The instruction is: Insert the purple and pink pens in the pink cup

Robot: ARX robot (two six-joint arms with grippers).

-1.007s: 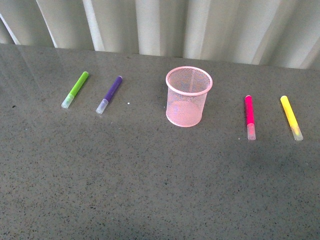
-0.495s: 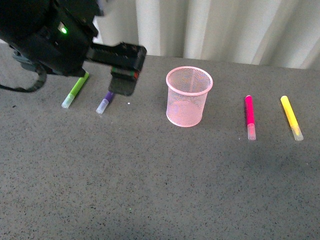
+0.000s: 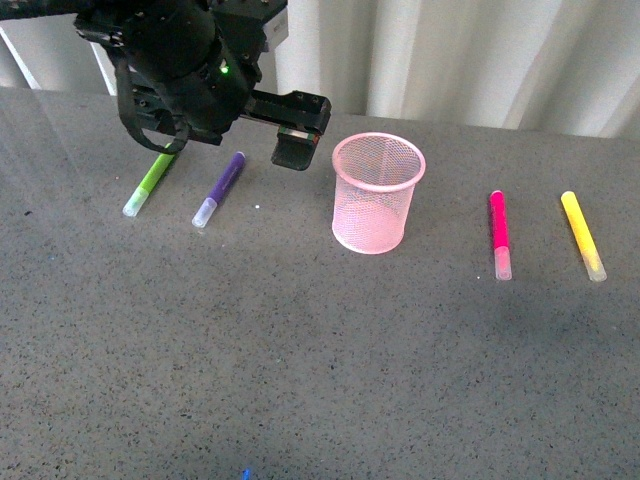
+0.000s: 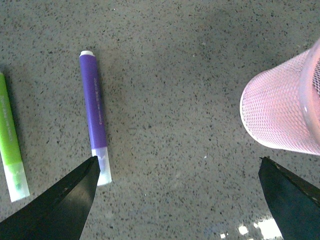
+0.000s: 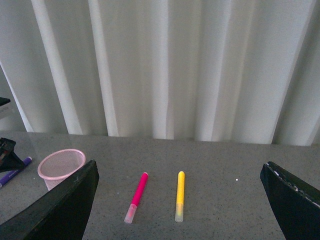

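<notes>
Left gripper point(image 4: 178, 162): moved right off purple pen point(image 3: 219, 188), hovered beside pink cup point(image 3: 377, 192).
Jaws: spread wide apart.

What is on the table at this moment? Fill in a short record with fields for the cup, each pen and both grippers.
Cup: pale pink wire-mesh cup, upright, empty
Purple pen: dark purple marker pen, lying flat, left of cup
Pink pen: magenta-pink marker pen, lying flat, right of cup
Others: lime-green marker far left; yellow marker far right
Left arm: left gripper open, empty, hovering between purple pen and cup
Right arm: right gripper open, empty, well back from the pens
</notes>
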